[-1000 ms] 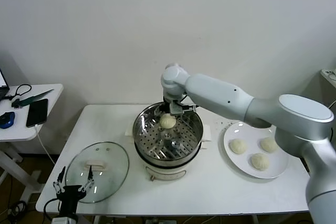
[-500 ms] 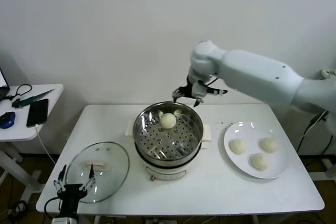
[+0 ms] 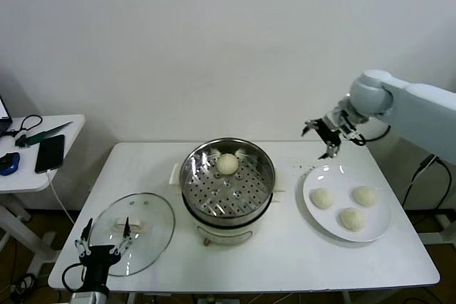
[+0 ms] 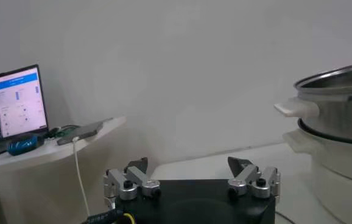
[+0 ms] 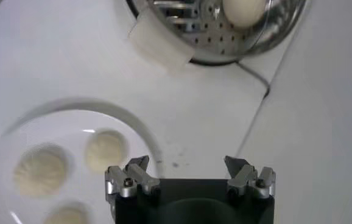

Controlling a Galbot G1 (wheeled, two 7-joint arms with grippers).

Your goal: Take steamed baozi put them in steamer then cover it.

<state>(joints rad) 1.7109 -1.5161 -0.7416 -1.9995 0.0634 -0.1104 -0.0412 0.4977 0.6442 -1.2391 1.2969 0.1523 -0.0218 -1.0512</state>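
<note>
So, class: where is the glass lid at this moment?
In the head view, the glass lid lies flat on the table's front left, beside the steamer, just behind the left claw.

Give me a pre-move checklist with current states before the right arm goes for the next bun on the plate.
1. Right gripper empty and open: ok, its fingers stand apart with nothing between them.
2. Right gripper near the plate: ok, it hangs above the plate's far rim.
3. Buns left to pick: ok, three baozi sit apart from one another on the plate.
4. First bun delivered: ok, one bun rests on the steamer insert, far side.
5. Steamer uncovered: ok, the glass lid lies on the table to its left.
6. Left gripper out of the way: ok, open, low by the lid's near edge.
</note>
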